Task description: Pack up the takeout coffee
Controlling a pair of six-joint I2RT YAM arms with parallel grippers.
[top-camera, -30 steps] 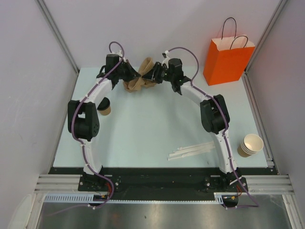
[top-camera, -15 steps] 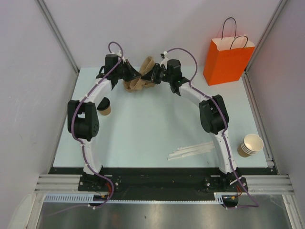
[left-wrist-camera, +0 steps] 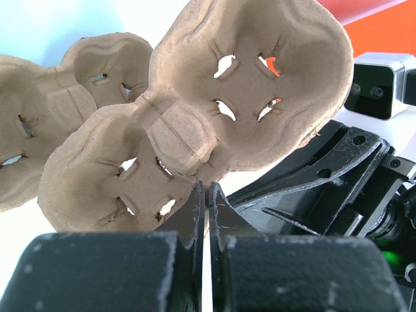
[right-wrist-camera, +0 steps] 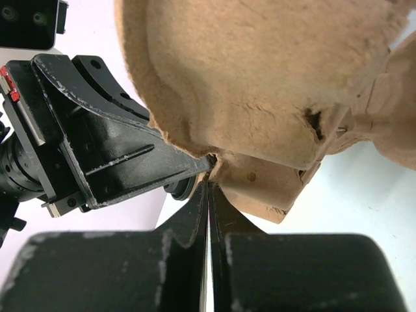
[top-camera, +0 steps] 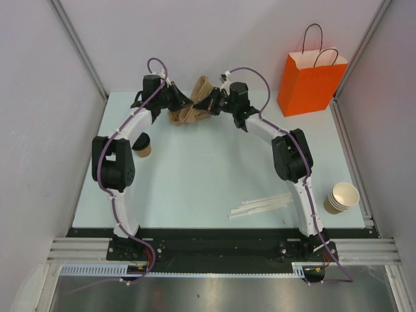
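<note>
Moulded brown pulp at 12 o'clock held above the table [top-camera: 208,170]: cup carriers [top-camera: 190,110], nested and partly splayed. Pinched from both sides.

Left gripper [left-wrist-camera: 205,190], at 11 o'clock: closed tight on the rim of the front carrier [left-wrist-camera: 195,123]. Right gripper [right-wrist-camera: 208,187], at 1 o'clock: closed flat on a thin pulp edge from the opposite side. Judged to be a separating step, one carrier against the rest; separation not confirmable from these views.

Takeout coffee [top-camera: 142,146] at 9 o'clock, just beside the left arm [top-camera: 116,166], well apart from both grippers. Appears to stand upright, black lid on top. Not gripped, not seated in a carrier, not in the bag.

Orange bag [top-camera: 311,81] at 2 o'clock, upright, handles up, well apart from the coffee. Stack of lidless cups [top-camera: 341,197] at 4 o'clock. Pale flat sticks [top-camera: 260,207] at 5 o'clock.

Progress, as judged: early. Done: nothing of the packing itself. Left to do: free one carrier, seat the coffee in a pocket, lower the loaded carrier into the bag.
</note>
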